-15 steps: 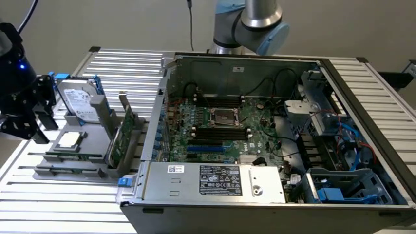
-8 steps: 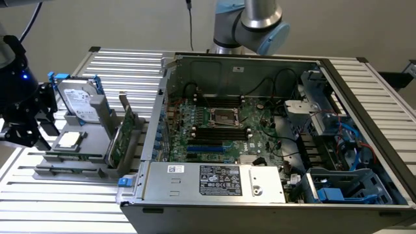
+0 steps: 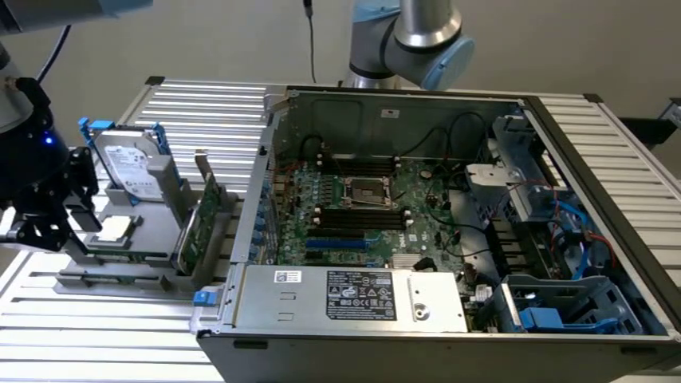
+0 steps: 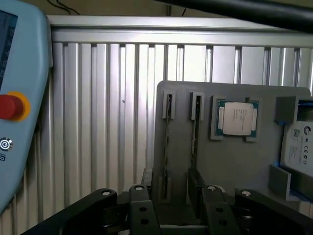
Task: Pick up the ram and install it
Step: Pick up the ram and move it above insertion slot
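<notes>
Fingers [image 4: 143, 215] stood wide apart above the grey holder [image 4: 234, 166]. Ram [image 4: 194, 142] sat on edge in its slot there, near the processor [image 4: 237, 119].

A robotics laboratory: a ribbed aluminium worktable [image 3: 107, 335] below the black pincer [image 3: 43, 219], an open dark metal computer case [image 3: 426, 355] with a green motherboard [image 3: 436, 217] apart from it, and a light-blue control pendant [image 4: 24, 63] with a red button [image 4: 11, 106] near it.
</notes>
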Robot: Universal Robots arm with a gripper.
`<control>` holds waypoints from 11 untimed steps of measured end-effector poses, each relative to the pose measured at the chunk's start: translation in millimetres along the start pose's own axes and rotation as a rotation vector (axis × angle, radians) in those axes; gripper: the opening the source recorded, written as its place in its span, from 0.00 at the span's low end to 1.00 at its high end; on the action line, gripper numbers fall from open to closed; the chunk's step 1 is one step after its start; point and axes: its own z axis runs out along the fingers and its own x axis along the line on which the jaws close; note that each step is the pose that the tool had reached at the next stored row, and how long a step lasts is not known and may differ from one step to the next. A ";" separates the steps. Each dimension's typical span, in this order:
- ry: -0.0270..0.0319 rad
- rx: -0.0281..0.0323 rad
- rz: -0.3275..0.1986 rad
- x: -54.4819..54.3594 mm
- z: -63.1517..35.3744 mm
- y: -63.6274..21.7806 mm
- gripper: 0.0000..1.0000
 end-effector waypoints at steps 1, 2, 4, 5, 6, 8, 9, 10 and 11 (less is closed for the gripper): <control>0.0000 0.0000 0.000 0.3 1.9 -0.1 0.42; -0.0001 0.0000 0.000 0.6 3.7 -0.2 0.42; 0.0000 0.0000 0.000 1.0 7.2 -0.3 0.42; -0.0001 0.0000 -0.001 1.1 9.1 -0.4 0.42; 0.0000 0.0000 -0.001 1.3 10.9 -0.5 0.42; 0.0000 0.0000 -0.001 1.4 14.6 -0.7 0.42; 0.0000 0.0001 -0.002 1.5 16.4 -0.8 0.42; -0.0001 0.0001 -0.002 1.6 18.2 -0.8 0.42; -0.0001 0.0001 -0.002 1.6 20.0 -0.9 0.42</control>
